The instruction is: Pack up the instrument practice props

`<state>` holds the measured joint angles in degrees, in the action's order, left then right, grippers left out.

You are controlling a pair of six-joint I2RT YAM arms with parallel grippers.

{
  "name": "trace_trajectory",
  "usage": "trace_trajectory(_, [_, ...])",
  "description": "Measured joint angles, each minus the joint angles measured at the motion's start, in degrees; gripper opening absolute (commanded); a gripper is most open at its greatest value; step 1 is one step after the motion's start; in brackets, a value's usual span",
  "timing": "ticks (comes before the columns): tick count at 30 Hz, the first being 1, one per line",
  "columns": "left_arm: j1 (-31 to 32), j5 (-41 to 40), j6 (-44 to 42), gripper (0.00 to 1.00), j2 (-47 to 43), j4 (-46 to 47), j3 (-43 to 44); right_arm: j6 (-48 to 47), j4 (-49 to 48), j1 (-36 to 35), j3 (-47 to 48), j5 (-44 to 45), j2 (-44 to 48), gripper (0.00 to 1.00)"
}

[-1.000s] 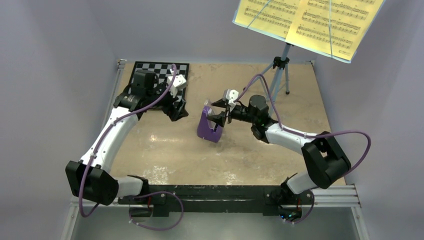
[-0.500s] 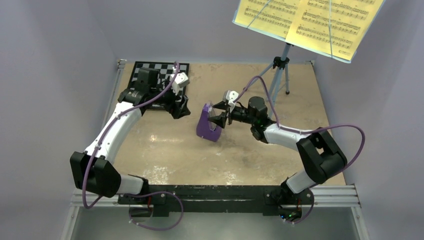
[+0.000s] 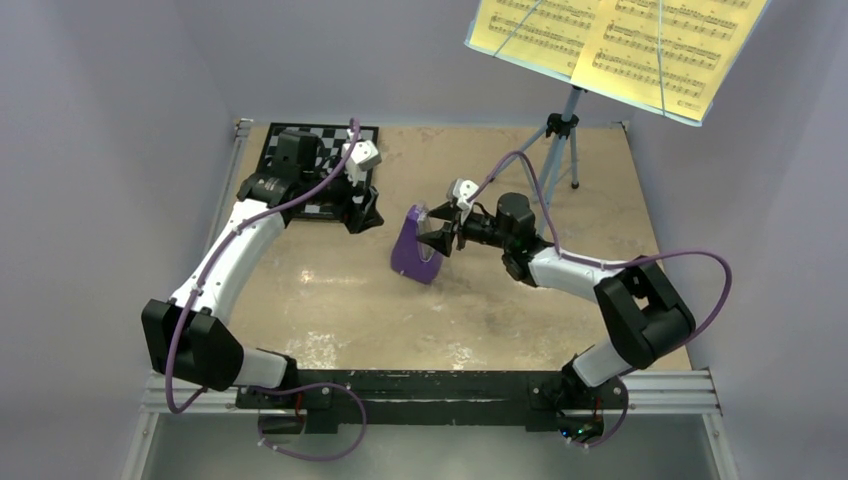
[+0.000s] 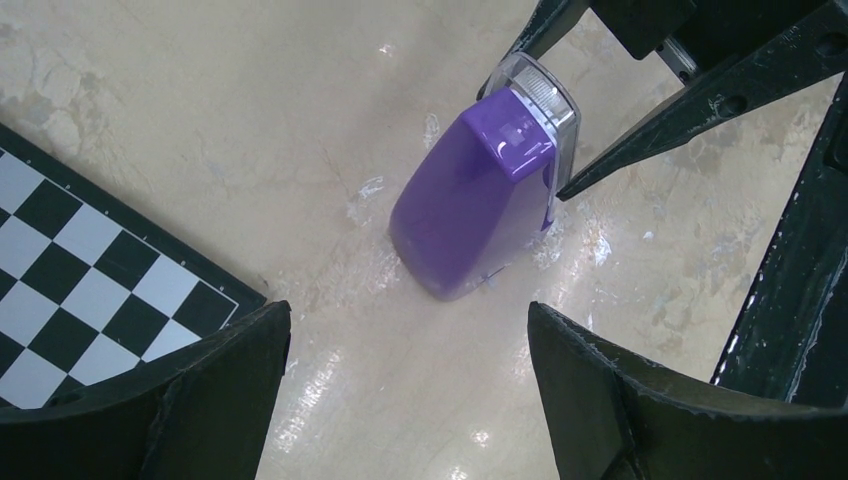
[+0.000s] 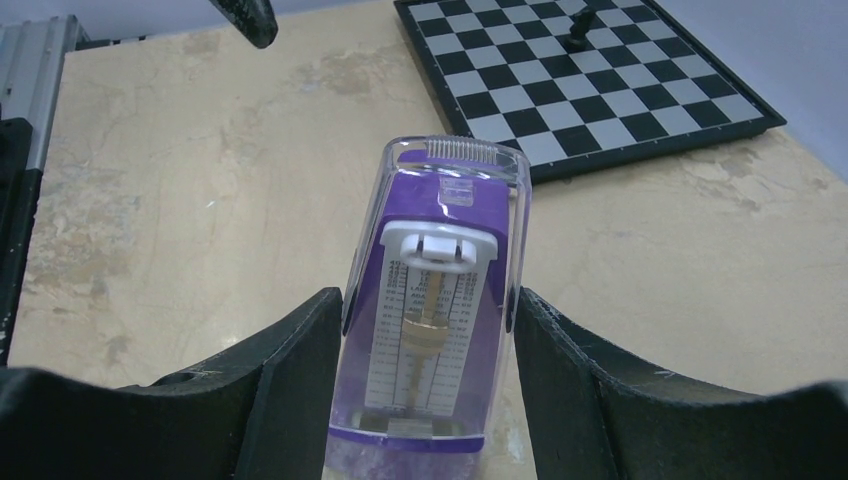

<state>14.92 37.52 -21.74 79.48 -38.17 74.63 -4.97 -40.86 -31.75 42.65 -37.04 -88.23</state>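
**Metronome upright at mid-table, right claw clamped on its sides**

The purple metronome (image 3: 414, 246) (image 4: 470, 205) (image 5: 432, 320) is held base down just above the tan table (image 3: 330, 310), near the middle and slightly toward the far side. Its long axis runs base to top, roughly vertical, with the narrow clear-capped top up. In the right wrist view the top leans a little to one side. The face with the white scale and gold pendulum is turned toward the right arm. The plain purple back faces the left arm.

The right gripper (image 3: 433, 226) (image 5: 430, 390) reaches in level from the right. Its two fingers (image 5: 290, 385) lie one on each flank of the clear cover, pressed against it.

The left gripper (image 3: 365, 217) (image 4: 408, 320) hovers just left of the metronome, at the near right corner of the checkerboard (image 3: 322, 135) (image 4: 80, 275) (image 5: 600, 75). Its jaws are spread wide and hold nothing.

The light blue music stand (image 3: 560, 135) stands at the far right of the table, well apart from both arms. The yellow sheet of music (image 3: 610, 45) rests on its tray.
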Motion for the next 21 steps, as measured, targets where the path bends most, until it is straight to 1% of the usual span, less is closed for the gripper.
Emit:
trace_trajectory(5, [0.0, 0.5, -0.2, 0.93, 0.0, 0.3, -0.1, -0.7, -0.7, -1.2, -2.3, 0.1, 2.6, 0.00])
trace_trajectory(11, [0.0, 1.1, 0.0, 0.93, -1.0, 1.5, -2.2, -1.6, -1.7, -2.7, -2.4, 0.2, 6.4, 0.00])
trace_trajectory(21, [0.0, 1.3, 0.1, 0.93, -2.4, 2.9, -4.9, -2.6, -0.6, -2.9, -3.0, 2.2, 3.8, 0.00])
